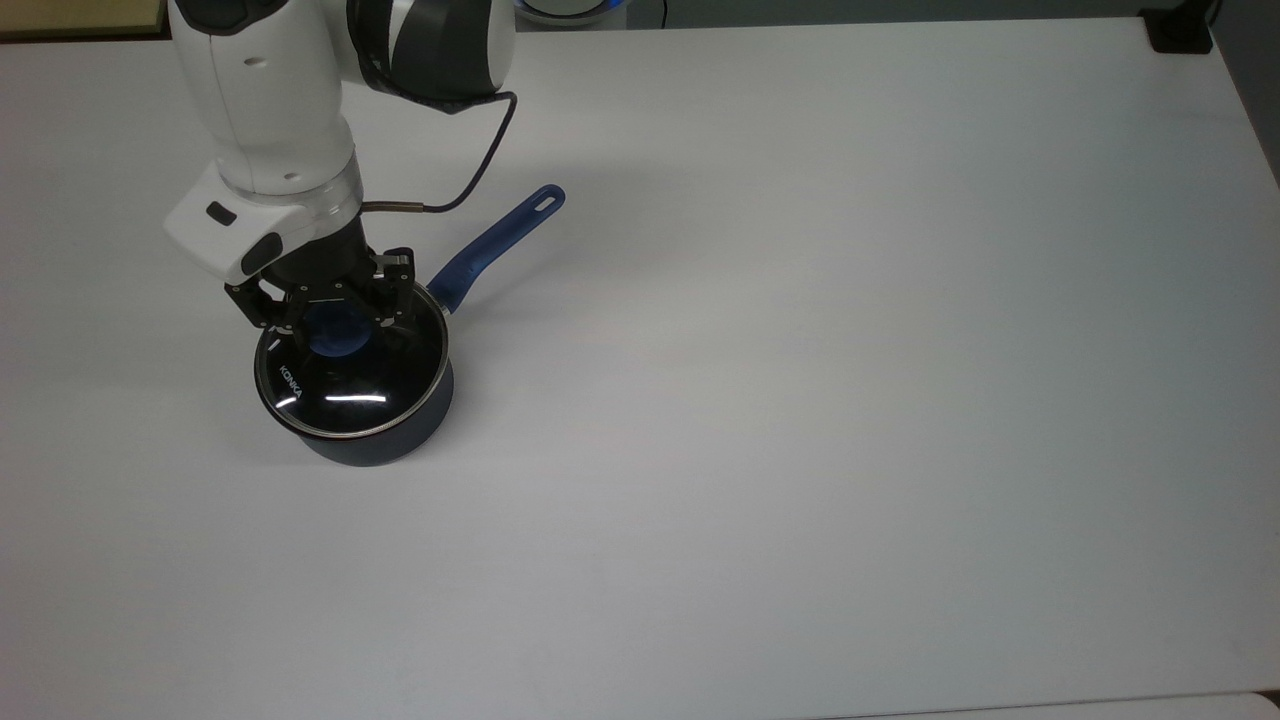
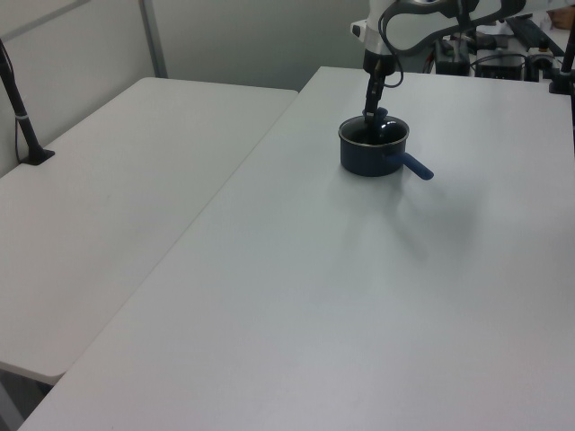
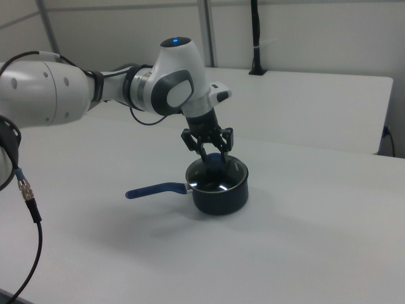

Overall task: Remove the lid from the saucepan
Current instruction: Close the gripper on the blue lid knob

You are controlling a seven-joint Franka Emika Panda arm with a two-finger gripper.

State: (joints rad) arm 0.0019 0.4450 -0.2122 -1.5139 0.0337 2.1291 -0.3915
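The saucepan [image 1: 388, 442] stands on the white table [image 1: 800, 400] at the top view's left, dark navy, its long blue handle [image 1: 495, 240] pointing up and to the right. The lid [image 1: 350, 390], clear glass with a steel rim and white lettering, sits on top of it. My gripper [image 1: 337, 322] reaches straight down over the lid, with its black fingers closed against both sides of the blue knob [image 1: 335, 335]. In the right view the gripper [image 3: 211, 155] stands over the saucepan [image 3: 221, 195], whose handle [image 3: 155, 190] points left. The left view has the saucepan [image 2: 370, 158] far back.
A black clamp [image 1: 1180, 30] sits at the table's top right corner in the top view. A black cable [image 1: 480, 170] loops from the arm's wrist. The left view has a second table [image 2: 117, 180] with a black post [image 2: 22, 117].
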